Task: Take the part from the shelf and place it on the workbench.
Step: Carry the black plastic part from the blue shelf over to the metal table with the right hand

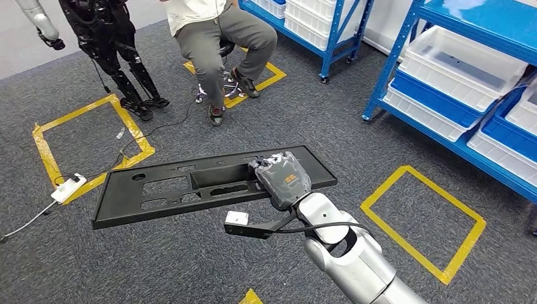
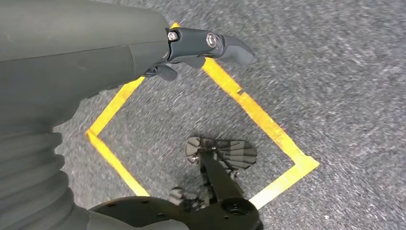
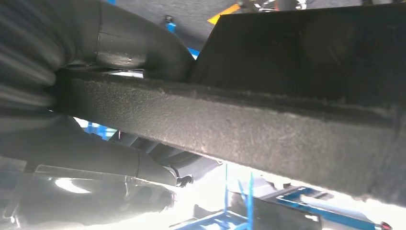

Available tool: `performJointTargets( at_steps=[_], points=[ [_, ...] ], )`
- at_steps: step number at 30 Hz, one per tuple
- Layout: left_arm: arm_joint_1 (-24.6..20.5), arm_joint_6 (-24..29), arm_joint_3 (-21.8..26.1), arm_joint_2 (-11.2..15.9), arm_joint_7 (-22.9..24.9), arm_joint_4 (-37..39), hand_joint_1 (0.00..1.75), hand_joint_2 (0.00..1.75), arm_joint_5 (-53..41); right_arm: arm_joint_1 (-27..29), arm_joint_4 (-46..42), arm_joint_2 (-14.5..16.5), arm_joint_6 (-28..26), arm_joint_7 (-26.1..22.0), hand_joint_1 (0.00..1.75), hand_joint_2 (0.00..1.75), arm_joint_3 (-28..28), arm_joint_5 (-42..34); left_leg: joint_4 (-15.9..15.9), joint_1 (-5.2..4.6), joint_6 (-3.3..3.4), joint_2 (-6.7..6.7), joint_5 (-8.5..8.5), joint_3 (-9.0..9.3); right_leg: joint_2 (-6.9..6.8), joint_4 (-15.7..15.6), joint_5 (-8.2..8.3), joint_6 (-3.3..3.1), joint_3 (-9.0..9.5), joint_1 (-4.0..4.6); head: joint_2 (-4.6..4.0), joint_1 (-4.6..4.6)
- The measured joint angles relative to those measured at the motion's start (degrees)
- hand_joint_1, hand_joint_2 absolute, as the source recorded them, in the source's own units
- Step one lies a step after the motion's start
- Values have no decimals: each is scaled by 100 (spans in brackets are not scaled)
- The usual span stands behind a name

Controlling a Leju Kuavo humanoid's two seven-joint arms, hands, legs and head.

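Right hand (image 1: pixel 286 179) grips black panel part (image 1: pixel 158 190) at near edge; long end juts far out to its left, over carpet. I judge it stiff, light, tip-prone (regrip nearer middle). Left hand (image 2: pixel 191 48) holds nothing, fingers apart.

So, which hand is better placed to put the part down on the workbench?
The right hand: it already grips the long black plastic panel near its right end. The left hand hangs over the grey carpet, holding nothing.

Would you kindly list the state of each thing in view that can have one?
black panel: lifted above the carpet, roughly level, held
right hand: gripping the panel's near edge
left hand: hanging over the carpet, holding nothing, fingers apart
white bins: sitting on the blue shelving
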Motion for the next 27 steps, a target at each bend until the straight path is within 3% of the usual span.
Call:
performJointTargets(
  at_steps=[2, 3, 5, 7, 9, 11, 13, 14, 15, 17, 19, 20, 22, 24, 26, 27],
  points=[
    [7, -3, 0, -12, 0, 1, 0, 175, -15, -7, 0, -3, 0, 0, 173, 175, 2, -1, 11, -15, -16, -139, 2, 8, 110, -845, 345, 56, 393, 5, 0, 5],
    [7, -5, 0, -17, -1, 0, 0, 175, -25, -14, -1, -3, 1, 0, 173, 175, 3, -2, 19, -27, -32, -192, 1, 5, 159, -1153, 463, 46, 531, 3, 0, 6],
    [17, -10, 0, -24, -2, -1, 0, 175, -48, -23, -2, -3, 2, 2, 173, 175, 5, -3, 30, -40, -78, -269, 6, -21, 198, -1371, 550, -6, 632, 11, 0, 4],
    [39, -14, 0, -20, -2, -1, 0, 175, -82, -26, -4, 3, 5, 10, 173, 175, 5, -2, 48, -17, -131, -279, 5, -59, 124, -1391, 588, -66, 662, -21, 0, 2],
    [45, -15, -1, -15, 3, -2, 0, 175, -107, -29, -11, 13, 10, 25, 173, 175, 3, 2, 304, 1, -200, -56, -151, -186, 42, -1419, 609, -143, 689, -56, 0, -18],
    [30, -15, -3, -16, 13, -2, 0, 175, -117, -28, -18, 18, 14, 33, 173, 175, 2, 6, 989, 31, -273, 196, -489, -521, -53, -1427, 593, -201, 714, -49, 0, -39],
    [21, -16, -4, -20, 64, -2, 0, 175, -130, -24, -19, 16, 27, 34, 173, 175, 5, 13, 1636, 87, -337, 259, -699, -871, -159, -1426, 575, -224, 725, -41, 0, -39],
    [21, -20, -3, -21, 124, -2, 0, 175, -142, -23, -19, 17, 42, 34, 173, 175, 8, 16, 1689, 117, -362, 279, -656, -917, -210, -1425, 566, -224, 731, -42, 0, -42],
    [22, -42, -2, -20, 218, -2, 0, 175, -152, -23, -19, 22, 57, 34, 173, 175, 10, 19, 1516, 146, -382, 308, -520, -844, -258, -1425, 554, -214, 741, -47, 0, -41],
    [18, -170, 1, -21, 533, -1, 0, 175, -187, -26, -20, 43, 81, 34, 173, 175, 12, 20, 726, 183, -407, 521, -158, -431, -342, -1423, 514, -162, 781, -46, 0, -50],
    [2, -340, 2, -26, 982, 0, 0, 175, -260, -46, -20, 62, 95, 34, 173, 175, 14, 17, 188, 160, -380, 686, 0, -137, -418, -1423, 466, -87, 817, 1, -1, -40],
    [-4, -399, 1, -30, 1185, 1, 0, 175, -304, -56, -20, 68, 101, 33, 173, 175, 15, 15, 124, 132, -349, 693, -11, -111, -462, -1430, 449, -51, 828, 24, -1, -26],
    [-10, -476, 0, -32, 1467, 1, 0, 175, -369, -67, -20, 85, 112, 33, 173, 175, 19, 13, 104, 93, -253, 553, -7, -119, -548, -1437, 416, 25, 836, 42, -1, 4],
    [-21, -540, 0, -40, 1598, 1, 0, 175, -407, -67, -27, 98, 118, 33, 173, 175, 20, 13, 67, 79, -147, 435, 19, -101, -404, -1255, 298, 61, 765, 26, 0, 9],
    [-39, -596, -1, -45, 1686, 1, 0, 175, -445, -51, -35, 86, 127, 33, 173, 175, 19, 15, 54, 64, -71, 314, 26, -89, -138, -593, 3, 14, 448, 0, 0, 17],
    [-43, -612, -2, -45, 1720, 1, 0, 175, -460, -34, -37, 74, 135, 33, 173, 175, 19, 17, 55, 57, -50, 245, 22, -90, -67, -172, -151, -7, 221, -4, 0, 20]
  ],
)
